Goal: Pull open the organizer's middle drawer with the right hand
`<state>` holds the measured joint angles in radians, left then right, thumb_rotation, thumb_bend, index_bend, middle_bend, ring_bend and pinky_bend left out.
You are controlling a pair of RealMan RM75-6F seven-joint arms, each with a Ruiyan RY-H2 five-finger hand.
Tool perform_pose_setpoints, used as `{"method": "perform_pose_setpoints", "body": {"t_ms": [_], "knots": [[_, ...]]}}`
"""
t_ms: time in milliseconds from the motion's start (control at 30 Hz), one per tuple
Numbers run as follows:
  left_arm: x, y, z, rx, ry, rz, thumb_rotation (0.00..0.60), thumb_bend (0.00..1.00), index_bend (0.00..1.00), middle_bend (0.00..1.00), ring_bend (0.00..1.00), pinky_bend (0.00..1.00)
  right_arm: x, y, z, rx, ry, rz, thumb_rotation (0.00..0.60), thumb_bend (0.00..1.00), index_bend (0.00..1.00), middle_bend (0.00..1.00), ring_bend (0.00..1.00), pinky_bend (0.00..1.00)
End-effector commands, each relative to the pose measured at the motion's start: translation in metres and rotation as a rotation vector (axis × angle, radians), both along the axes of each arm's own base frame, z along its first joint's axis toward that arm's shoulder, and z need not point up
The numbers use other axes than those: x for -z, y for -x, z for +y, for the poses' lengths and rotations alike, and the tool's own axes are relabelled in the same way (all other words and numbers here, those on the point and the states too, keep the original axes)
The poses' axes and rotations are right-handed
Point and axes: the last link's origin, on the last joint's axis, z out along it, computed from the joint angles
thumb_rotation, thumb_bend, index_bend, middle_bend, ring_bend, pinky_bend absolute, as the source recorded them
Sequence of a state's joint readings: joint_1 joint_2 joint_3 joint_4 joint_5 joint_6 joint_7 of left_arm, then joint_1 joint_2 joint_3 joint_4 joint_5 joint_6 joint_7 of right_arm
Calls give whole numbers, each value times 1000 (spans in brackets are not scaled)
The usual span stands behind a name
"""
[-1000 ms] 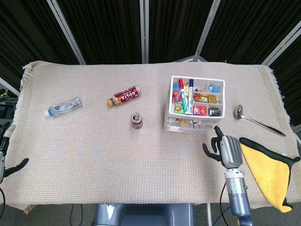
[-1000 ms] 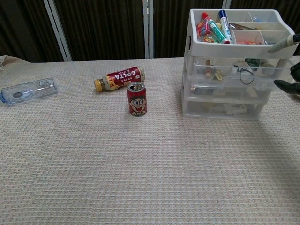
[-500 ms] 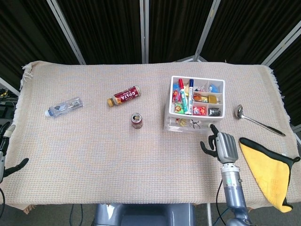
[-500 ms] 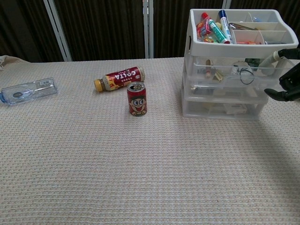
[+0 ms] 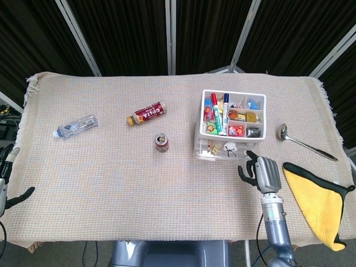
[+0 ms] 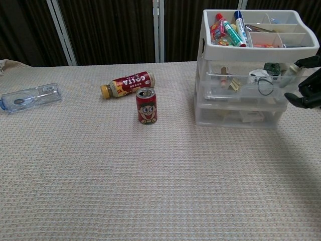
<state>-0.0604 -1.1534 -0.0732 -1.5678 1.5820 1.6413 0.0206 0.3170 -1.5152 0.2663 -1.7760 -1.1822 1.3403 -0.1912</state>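
A red soda can [image 6: 146,106] stands left of the clear plastic three-drawer organizer [image 6: 241,100] on the cloth-covered table [image 6: 150,175]. At its right corner, the right hand [image 6: 307,88], fingers curled, hooks a drawer front partly out; next, a straight pull toward the robot.

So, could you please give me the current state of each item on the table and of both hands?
organizer: upright, one drawer slid partly out
right hand: fingers curled at the drawer front
left hand: idle at table edge, open and empty
can: upright, top opened
coffee bottle: lying down
clear bottle: lying down
spoon: flat
yellow cloth: folded
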Motion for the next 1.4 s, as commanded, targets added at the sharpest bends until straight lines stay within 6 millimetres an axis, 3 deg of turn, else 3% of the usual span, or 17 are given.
{"method": "perform_pose_setpoints", "body": {"t_ms": [33,333,700,1167,1233,1400], "knots": [[0,0,0,1,1,0,600,79,0,0,0,0,-1,0,4,-7,3,-10,600,345,518,870,873,677],[-2,1,1,-5,-7,-3,600,79,0,0,0,0,-8,3,21,-40,13,-25,600,345,528,869,873,677],[-2,1,0,-5,-6,-2,600,79,0,0,0,0,-1,8,43,-73,-8,-27,600,345,550,869,873,676],[-2,1,0,-6,-7,-4,600,79,0,0,0,0,0,9,53,-88,-22,-49,600,344,544,869,873,677],[-2,1,0,-5,-7,-4,600,79,0,0,0,0,0,9,54,-89,-24,-51,600,341,522,869,873,676],[-3,1,0,-6,-9,-5,600,79,0,0,0,0,0,8,55,-94,-22,-63,600,256,344,864,871,676]]}}
